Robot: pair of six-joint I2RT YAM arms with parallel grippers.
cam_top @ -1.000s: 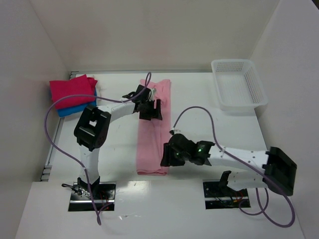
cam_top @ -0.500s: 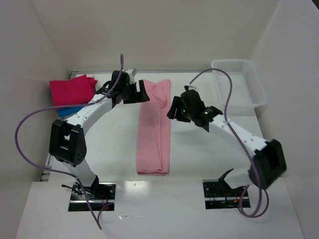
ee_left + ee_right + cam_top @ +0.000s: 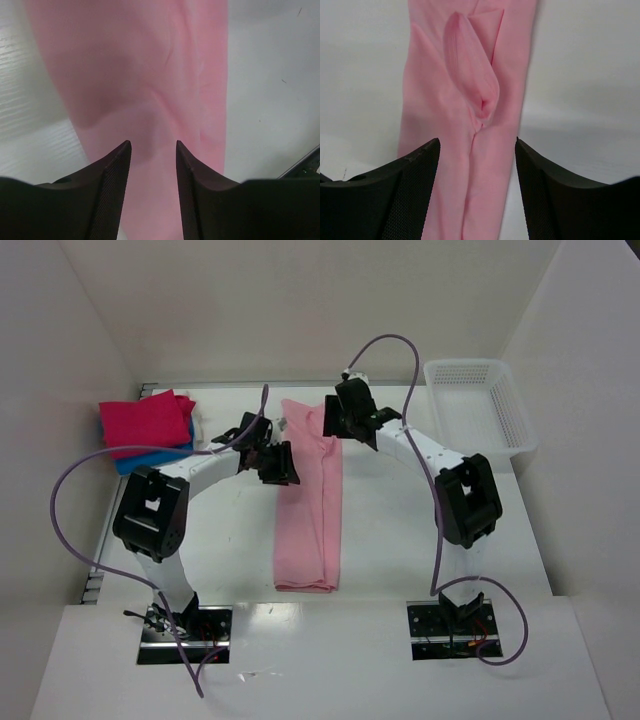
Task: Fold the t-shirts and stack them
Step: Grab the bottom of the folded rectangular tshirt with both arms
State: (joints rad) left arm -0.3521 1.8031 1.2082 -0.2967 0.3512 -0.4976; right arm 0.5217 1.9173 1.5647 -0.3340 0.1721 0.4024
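From the top external camera, the light pink t-shirt (image 3: 308,505) lies as 1 long narrow strip down the middle of the white tabletop (image 3: 410,530), its near end toward the arm bases. The left gripper (image 3: 278,462) sits at the strip's left edge, in its far half, and the right gripper (image 3: 335,420) is over the far end on the right side. At the far left, a folded magenta t-shirt (image 3: 145,418) rests on a folded blue t-shirt (image 3: 150,458), well apart from the pink one. A white mesh basket (image 3: 480,367) stands at the far right corner. In the left wrist view, the left gripper (image 3: 152,146) hangs over blurred pink cloth; its jaws stand a narrow gap apart with nothing pinched between them. In the right wrist view, the right gripper (image 3: 477,142) is well above the shirt, jaws spread wide and holding nothing, and a raised fold (image 3: 470,65) of pink cloth runs along the strip beyond them.
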